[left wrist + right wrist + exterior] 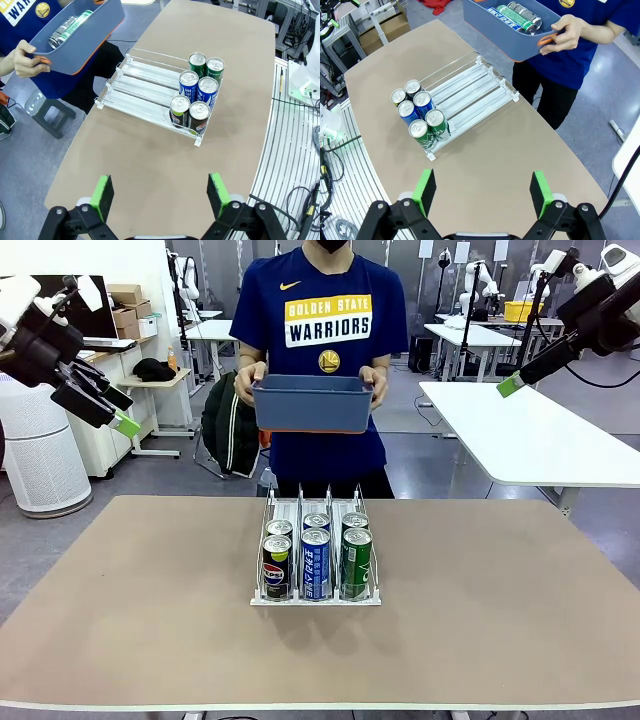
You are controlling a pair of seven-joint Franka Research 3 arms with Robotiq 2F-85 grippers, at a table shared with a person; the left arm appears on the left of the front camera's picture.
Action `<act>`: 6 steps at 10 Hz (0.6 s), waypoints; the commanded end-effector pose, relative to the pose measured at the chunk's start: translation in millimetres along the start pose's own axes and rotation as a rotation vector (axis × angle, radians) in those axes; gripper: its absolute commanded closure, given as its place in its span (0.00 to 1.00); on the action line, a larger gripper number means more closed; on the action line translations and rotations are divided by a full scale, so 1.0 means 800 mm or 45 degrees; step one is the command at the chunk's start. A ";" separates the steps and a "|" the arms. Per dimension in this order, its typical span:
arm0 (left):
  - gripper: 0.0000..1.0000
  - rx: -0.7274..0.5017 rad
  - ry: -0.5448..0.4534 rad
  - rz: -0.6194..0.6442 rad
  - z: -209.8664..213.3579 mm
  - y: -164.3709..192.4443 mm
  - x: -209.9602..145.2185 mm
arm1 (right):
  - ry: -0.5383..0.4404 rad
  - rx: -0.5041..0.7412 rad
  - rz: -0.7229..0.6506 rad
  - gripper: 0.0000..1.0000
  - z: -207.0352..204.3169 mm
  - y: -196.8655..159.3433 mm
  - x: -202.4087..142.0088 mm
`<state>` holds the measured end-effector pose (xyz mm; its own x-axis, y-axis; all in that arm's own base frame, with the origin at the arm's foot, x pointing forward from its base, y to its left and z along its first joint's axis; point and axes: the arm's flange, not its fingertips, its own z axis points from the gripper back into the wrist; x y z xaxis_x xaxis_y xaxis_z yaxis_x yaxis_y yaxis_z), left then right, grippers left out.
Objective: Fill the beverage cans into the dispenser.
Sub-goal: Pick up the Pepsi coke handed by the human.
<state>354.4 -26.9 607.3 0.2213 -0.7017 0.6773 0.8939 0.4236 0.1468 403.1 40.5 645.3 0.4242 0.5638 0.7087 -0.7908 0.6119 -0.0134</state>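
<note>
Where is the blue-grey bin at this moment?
In the front view the blue-grey bin is at the middle, held up by the person beyond the far edge of the table, behind the dispenser.

**mk_77:** so what's the backdrop here?

**lab_rat:** brown table point(120, 620) up front, and a person point(320, 340) in a blue Golden State Warriors tee at the far side with a blue-grey plastic bin point(312, 410) at chest height.

**mk_77:** and behind them?

**lab_rat:** white tables point(540, 435) on the right, and a dark jacket point(228, 430) draped on a chair. Cardboard boxes point(128, 305) and a white cylinder unit point(40, 455) on the left.
</note>
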 end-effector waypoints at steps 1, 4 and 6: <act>0.00 0.006 -0.001 -0.001 0.000 0.000 0.000 | 0.001 0.001 -0.001 0.00 -0.001 0.001 -0.002; 0.00 0.006 -0.001 -0.001 0.000 0.000 0.000 | 0.001 0.001 -0.001 0.00 -0.001 0.001 -0.002; 0.00 0.006 -0.001 -0.001 0.000 0.000 0.000 | 0.001 0.001 -0.001 0.00 -0.001 0.001 -0.002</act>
<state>354.4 -26.9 607.3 0.2213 -0.7017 0.6773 0.8939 0.4236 0.1468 403.1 40.5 645.3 0.4242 0.5638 0.7087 -0.7908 0.6119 -0.0134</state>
